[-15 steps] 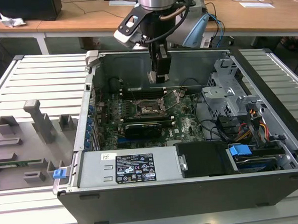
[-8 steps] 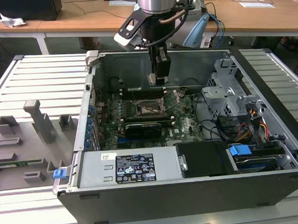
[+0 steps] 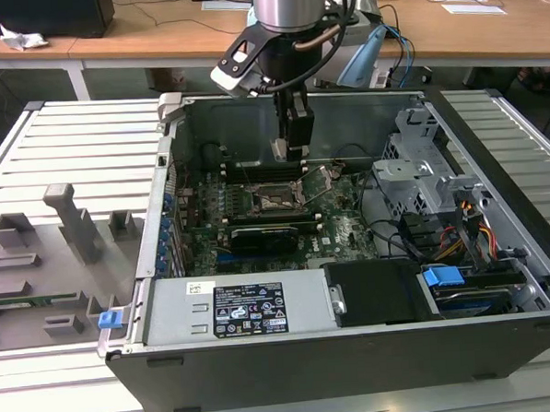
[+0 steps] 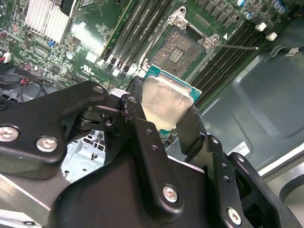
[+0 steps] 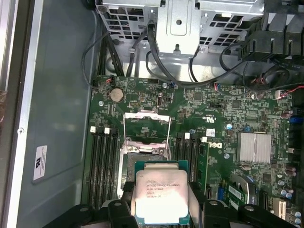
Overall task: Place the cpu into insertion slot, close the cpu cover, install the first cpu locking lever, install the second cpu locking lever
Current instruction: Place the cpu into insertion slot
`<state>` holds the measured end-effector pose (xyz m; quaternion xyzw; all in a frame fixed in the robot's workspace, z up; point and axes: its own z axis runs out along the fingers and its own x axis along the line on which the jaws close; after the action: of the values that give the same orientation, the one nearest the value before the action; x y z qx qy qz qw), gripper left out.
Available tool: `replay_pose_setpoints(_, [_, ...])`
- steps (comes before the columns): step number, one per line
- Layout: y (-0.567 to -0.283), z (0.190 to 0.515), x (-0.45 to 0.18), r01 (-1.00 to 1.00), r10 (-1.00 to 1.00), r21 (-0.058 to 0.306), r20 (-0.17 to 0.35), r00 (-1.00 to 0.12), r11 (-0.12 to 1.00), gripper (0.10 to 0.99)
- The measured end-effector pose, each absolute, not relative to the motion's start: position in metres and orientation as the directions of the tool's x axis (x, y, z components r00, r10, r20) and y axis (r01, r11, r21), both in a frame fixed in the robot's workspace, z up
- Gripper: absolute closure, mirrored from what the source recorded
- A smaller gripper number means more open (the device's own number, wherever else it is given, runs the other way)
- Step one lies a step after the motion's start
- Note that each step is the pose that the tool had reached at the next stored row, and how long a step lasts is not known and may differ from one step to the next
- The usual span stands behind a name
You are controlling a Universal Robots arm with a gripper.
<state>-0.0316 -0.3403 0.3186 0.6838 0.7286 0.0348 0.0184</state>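
The cpu (image 5: 161,194) is held off the board, its dull silver top facing the first wrist view and its printed face legible as lines of text, though too small to make out. The tool (image 5: 161,202) is clamped on it, one black finger (image 4: 135,97) pressed to one edge and the other to the opposite edge. The chip hangs over the near rim of the insertion slot (image 4: 178,50) and is not seated in it. In the second wrist view the slot's contact field lies bare inside its metal rim. The cpu cover (image 5: 147,115) is swung up and away from the slot, its square window showing the green motherboard (image 5: 190,109) behind it. A thin metal lever (image 4: 240,47) juts out from one corner of the socket, unlatched. Long black memory slots (image 5: 102,159) run along both sides of the socket. Farther out on the board are a round coin battery (image 5: 115,94) and a finned silver heatsink (image 5: 255,147). In the exterior view the arm reaches down into the open computer case (image 3: 312,375), with the tool just above the socket. A black card (image 3: 267,234) sits in front of the socket, and a labelled power supply (image 3: 243,309) lies along the case's near wall. The case sits on a slatted metal counter (image 3: 78,142), with grey fixtures (image 3: 68,221) standing toward the exterior view's left.
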Motion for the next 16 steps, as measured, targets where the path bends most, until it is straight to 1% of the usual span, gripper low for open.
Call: replay_pose_setpoints(16, [-0.3404,0.3093,-0.0316,0.995,0.998,0.072,0.021,-0.063,0.062,0.557])
